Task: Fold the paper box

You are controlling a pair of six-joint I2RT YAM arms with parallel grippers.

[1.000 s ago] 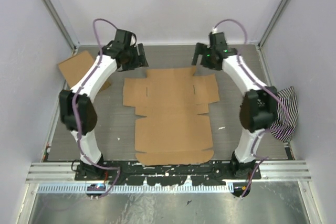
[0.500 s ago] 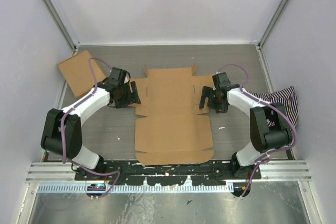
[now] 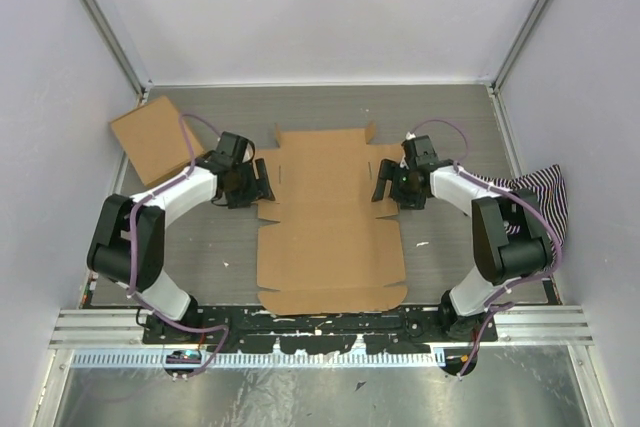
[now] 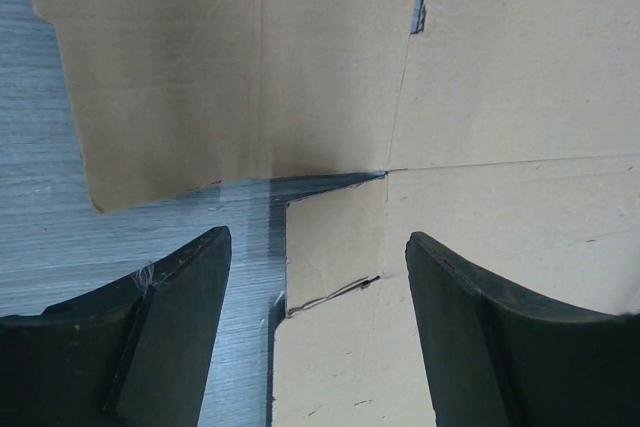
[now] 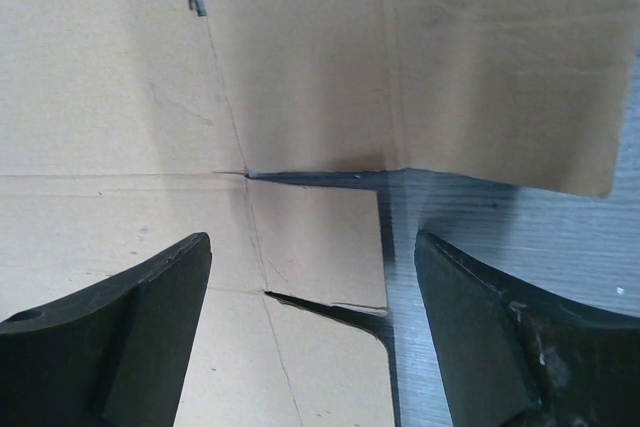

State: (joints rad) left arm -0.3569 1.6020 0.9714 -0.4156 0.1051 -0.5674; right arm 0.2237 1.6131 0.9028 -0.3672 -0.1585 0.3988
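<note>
the paper box (image 3: 330, 237) lies flat mid-frame. left hand (image 3: 260, 183) and right hand (image 3: 382, 187), both spread open, flank its edges, likely to fold the sides up.

Paper box (image 3: 330, 237) flat before you, your left gripper (image 3: 260, 182) at its left edge, right gripper (image 3: 382, 185) at its right, carton (image 3: 150, 137) back-left.

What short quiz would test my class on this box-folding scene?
1. True or false: the left gripper and right gripper, on either side of the paper box, are both open.
2. What lies at the right edge of the table? A) striped cloth B) mug C) scissors
3. Where is the spare cardboard piece?
Key: 1 true; 2 A; 3 far left corner of the table.
</note>
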